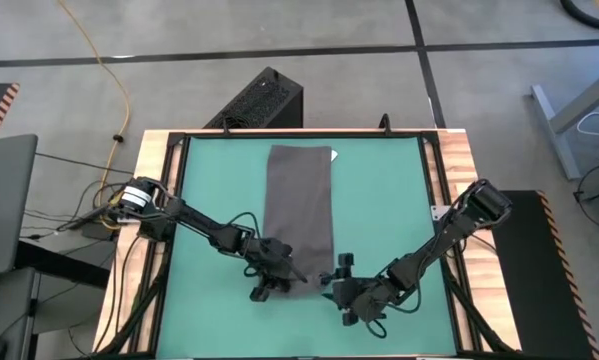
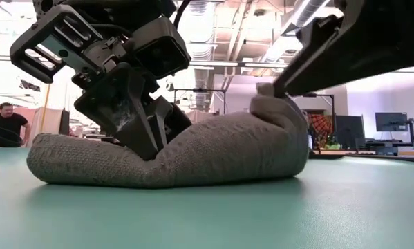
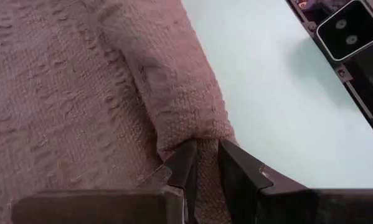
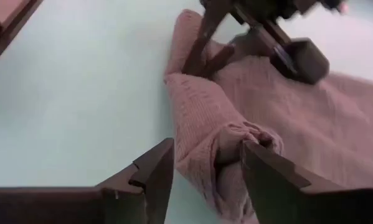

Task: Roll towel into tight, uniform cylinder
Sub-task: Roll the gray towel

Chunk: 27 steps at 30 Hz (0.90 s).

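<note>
The dark grey towel (image 1: 299, 200) lies lengthwise on the green mat (image 1: 219, 180), its white tag (image 1: 332, 154) at the far edge. Its near end is rolled into a low roll (image 2: 193, 152) lying across the table. My left gripper (image 3: 205, 149) is shut on the roll just left of its middle. My right gripper (image 4: 208, 149) stands open at the roll's right end (image 4: 230, 143), which reaches in between its fingers. My left gripper pinches the roll just left of its middle between its two fingers, slanting down from the table's left and pointing along the roll. The roll rests on the mat. My right gripper has the inner side of one finger (image 4: 261, 174) against the roll's right end (image 4: 251, 134), slanting down from the table's right. The other finger (image 4: 155, 180) stands clear of the cloth. The cloth is bunched up there (image 2: 269, 93).
A wooden frame (image 1: 159, 200) borders the mat. Bare mat lies on both sides of the towel. A black box (image 1: 264, 100) stands beyond the far edge and a laptop (image 1: 4, 200) off the left. A person (image 2: 6, 121) shows in the room behind.
</note>
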Tool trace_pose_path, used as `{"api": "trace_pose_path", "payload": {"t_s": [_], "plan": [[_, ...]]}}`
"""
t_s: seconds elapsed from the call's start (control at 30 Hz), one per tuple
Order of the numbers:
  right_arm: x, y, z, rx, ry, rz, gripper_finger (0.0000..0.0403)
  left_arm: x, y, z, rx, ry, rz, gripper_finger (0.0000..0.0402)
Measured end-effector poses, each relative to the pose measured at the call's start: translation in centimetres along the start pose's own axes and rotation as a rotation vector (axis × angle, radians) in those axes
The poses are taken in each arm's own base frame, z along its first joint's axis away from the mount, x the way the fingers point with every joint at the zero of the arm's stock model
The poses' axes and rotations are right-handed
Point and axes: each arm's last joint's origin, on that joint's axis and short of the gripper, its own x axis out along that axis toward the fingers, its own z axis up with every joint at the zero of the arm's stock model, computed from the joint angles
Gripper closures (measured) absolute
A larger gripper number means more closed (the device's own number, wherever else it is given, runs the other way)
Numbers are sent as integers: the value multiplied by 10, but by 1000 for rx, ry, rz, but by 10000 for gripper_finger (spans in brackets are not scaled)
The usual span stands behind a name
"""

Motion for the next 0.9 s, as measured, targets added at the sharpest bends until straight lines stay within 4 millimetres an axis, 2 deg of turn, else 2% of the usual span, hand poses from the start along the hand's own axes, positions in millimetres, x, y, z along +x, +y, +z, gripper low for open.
{"api": "trace_pose_path", "payload": {"t_s": [0.23,0.63,0.9], "plan": [[5,-1,5,-59,-36,18,139,0,0,1,-29,-5,-1,345],[9,-8,-8,-73,7,-3,138,0,1,1,-33,-7,0,345],[-3,-2,1,-35,44,18,138,0,1,1,-34,-6,1,345]]}}
